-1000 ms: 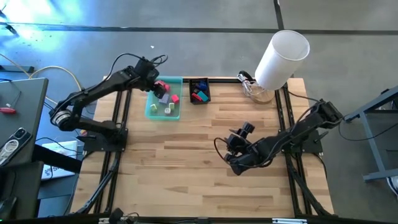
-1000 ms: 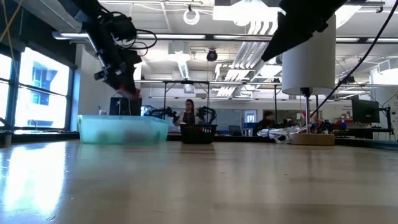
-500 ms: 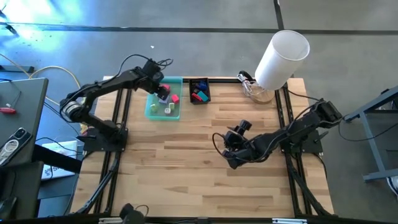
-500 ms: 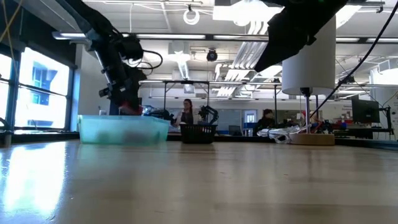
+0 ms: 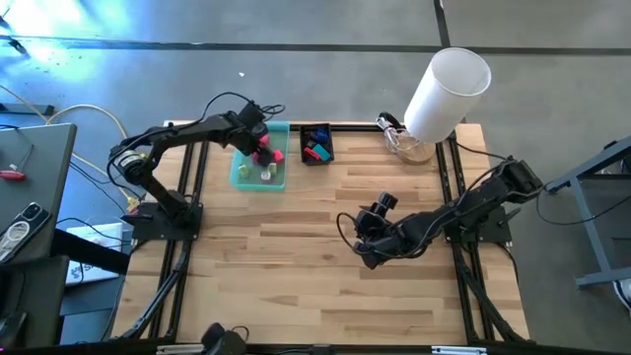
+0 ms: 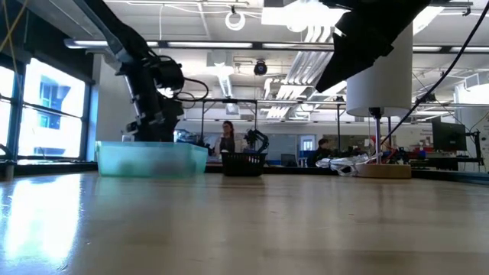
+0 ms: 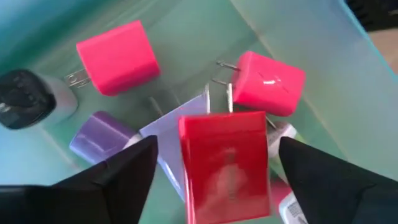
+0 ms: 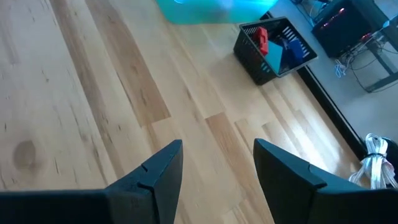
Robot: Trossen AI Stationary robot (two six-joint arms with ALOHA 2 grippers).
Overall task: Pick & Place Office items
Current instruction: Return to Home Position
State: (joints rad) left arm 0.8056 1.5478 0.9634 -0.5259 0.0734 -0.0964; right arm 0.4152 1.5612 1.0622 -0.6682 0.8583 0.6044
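My left gripper (image 5: pixel 261 148) reaches down into the teal tray (image 5: pixel 242 174) at the far left of the table. It is open. A red blocky piece (image 7: pixel 224 163) lies between its fingers with a gap on each side, on top of a lilac piece (image 7: pixel 171 134). Around it lie two pink plug pieces (image 7: pixel 118 57) (image 7: pixel 270 82), a purple piece (image 7: pixel 99 138) and a black-and-white one (image 7: pixel 31 102). My right gripper (image 5: pixel 369 219) hangs open over bare wood right of the table's middle, with nothing between its fingers (image 8: pixel 158 171).
A small black basket (image 5: pixel 315 144) with red and blue pieces stands just right of the tray. A large white cylinder (image 5: pixel 449 87) and a coil of white cable (image 5: pixel 399 136) stand at the far right. People show in the room beyond the table.
My left gripper has gone down into the teal tray, carrying the red piece with it. In the low view its tips now sit behind the tray's wall.
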